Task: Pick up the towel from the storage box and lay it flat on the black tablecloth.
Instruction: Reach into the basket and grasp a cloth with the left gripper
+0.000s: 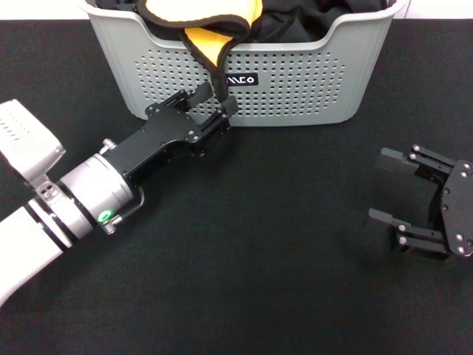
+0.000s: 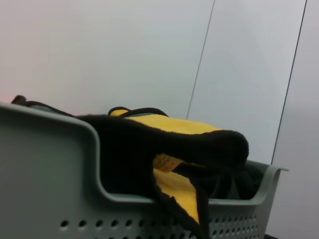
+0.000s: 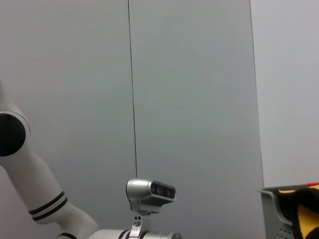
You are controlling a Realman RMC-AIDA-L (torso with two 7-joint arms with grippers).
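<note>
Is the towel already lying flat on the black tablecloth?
No, the towel still hangs over the rim of the storage box, with the left gripper at its dangling corner, above the black tablecloth.

Black cloths [image 1: 310, 22] in basket; grey wall [image 3: 189, 99].

The towel [image 1: 209, 29], yellow-orange with black edging, drapes over the grey storage box [image 1: 295, 81] rim, above the black tablecloth [image 1: 281, 244].
</note>
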